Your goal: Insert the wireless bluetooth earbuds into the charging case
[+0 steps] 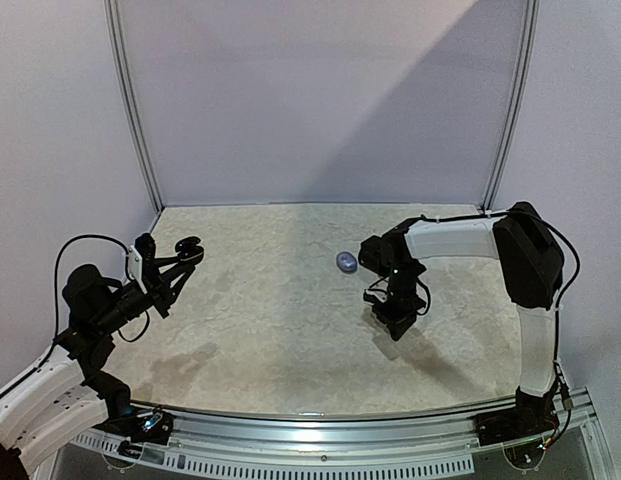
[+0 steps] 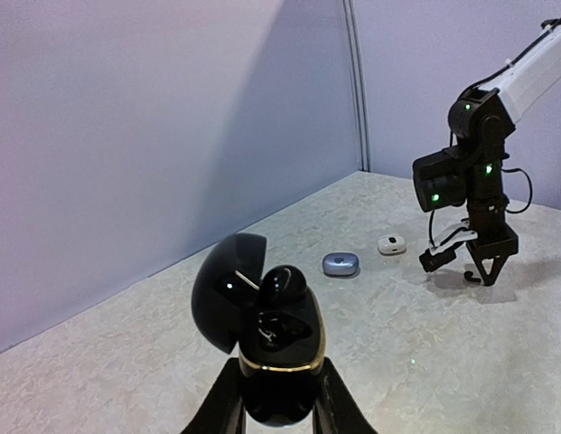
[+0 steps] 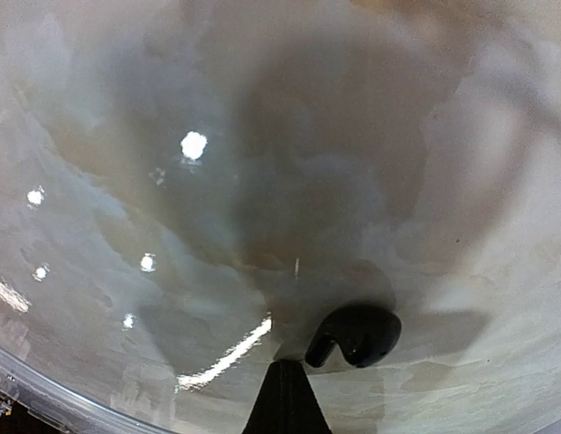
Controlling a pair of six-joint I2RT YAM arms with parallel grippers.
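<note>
Black and glossy, the charging case [image 2: 280, 339] is clamped between the fingers of the left gripper [image 2: 278, 384], raised above the left side of the marbled table [image 1: 270, 340]. Its lid [image 2: 228, 289] is swung open, and a seated earbud [image 2: 285, 285] rests in the body near the hinge. Well apart, at the right of the table, the right gripper [image 3: 285, 393] points down with its jaws pressed together on nothing. A loose black earbud [image 3: 357, 333] lies on the surface just beside its tip. Farther back lie a grey-blue pebble-shaped case [image 2: 338, 264], closed, and near it a small white piece [image 2: 391, 244], too small to identify.
</note>
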